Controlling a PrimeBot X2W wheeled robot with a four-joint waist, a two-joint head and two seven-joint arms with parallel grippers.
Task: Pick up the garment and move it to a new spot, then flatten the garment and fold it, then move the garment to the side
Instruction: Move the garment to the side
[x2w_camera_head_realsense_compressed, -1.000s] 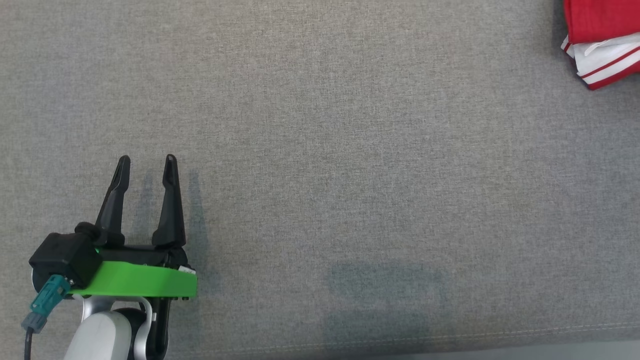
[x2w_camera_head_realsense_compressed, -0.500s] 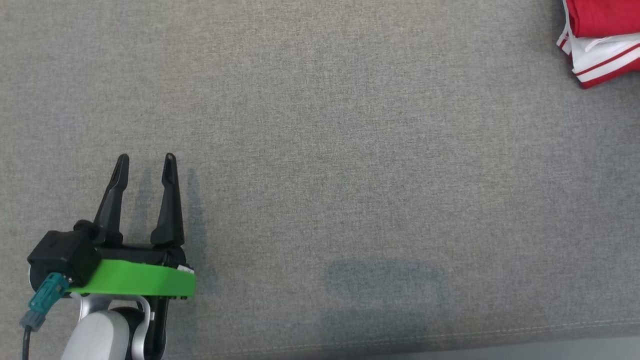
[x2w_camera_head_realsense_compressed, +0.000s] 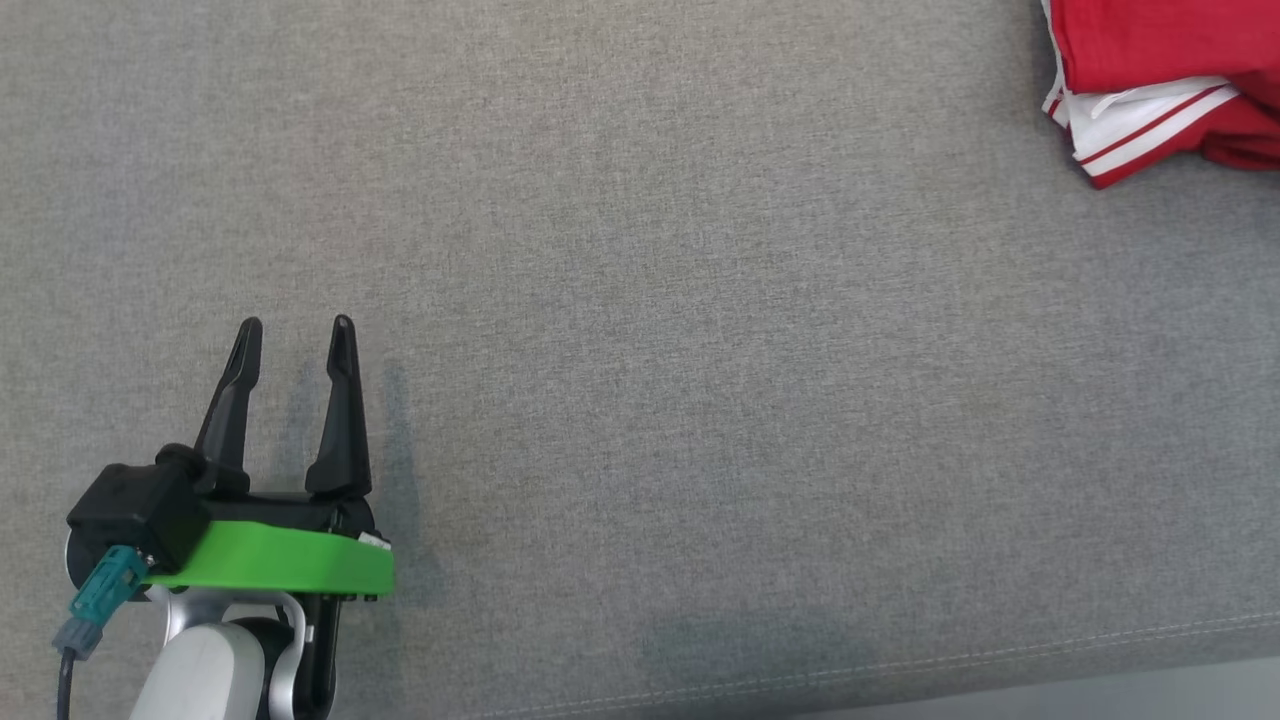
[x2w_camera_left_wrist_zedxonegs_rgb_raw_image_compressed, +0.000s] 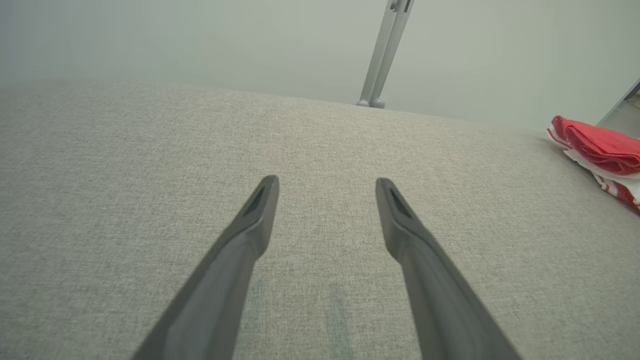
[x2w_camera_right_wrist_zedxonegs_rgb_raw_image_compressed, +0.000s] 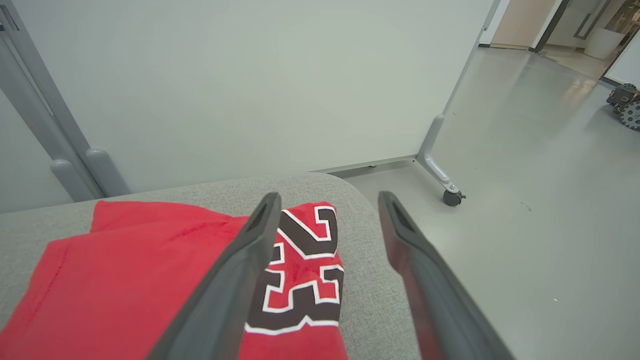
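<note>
Nearest you, the left claw hovers low over the grey woven-fabric worktop, its two dark fingers spread wide and empty; leave it parked there, well apart from the work. At the worktop's far right-hand corner lies the folded red jersey with white-and-black numerals. The right claw hangs over it with jaws wide, gripping nothing, one finger crossing the numerals. I judge the set-aside as good as done, so draw that claw straight up before swinging it home, lest a fingertip snag the top layer and drag the fold open. Mind the rounded corner just beyond the jersey: the cloth sits close to it, with the floor and the white wheeled partition panel behind
</note>
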